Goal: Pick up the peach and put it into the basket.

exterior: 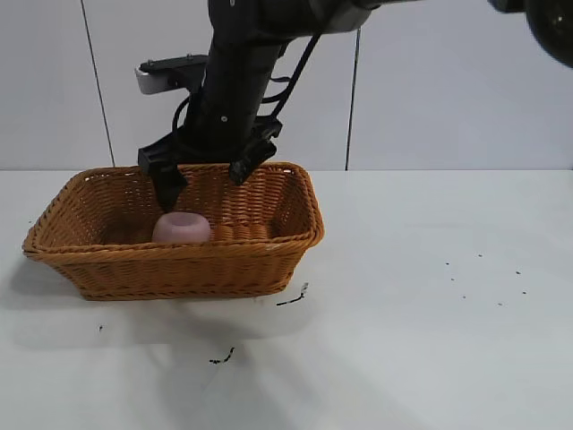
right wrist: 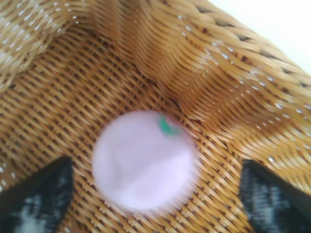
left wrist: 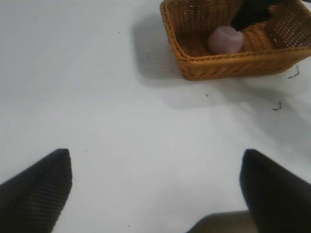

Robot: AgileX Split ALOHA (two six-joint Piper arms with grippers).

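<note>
The pale pink peach (exterior: 182, 227) lies on the floor of the orange-brown wicker basket (exterior: 295, 244), near its front wall. It also shows in the right wrist view (right wrist: 145, 160), with a small green stem mark, and in the left wrist view (left wrist: 225, 40). My right gripper (exterior: 204, 175) hangs open just above the basket, its fingers spread wide over the peach and not touching it. In the right wrist view the right gripper (right wrist: 156, 191) shows both fingertips apart from the peach. My left gripper (left wrist: 155, 182) is open and empty over the bare table, away from the basket (left wrist: 228, 65).
The white table (exterior: 421, 305) carries a few small dark specks (exterior: 292, 298) in front of the basket. A pale panelled wall stands behind.
</note>
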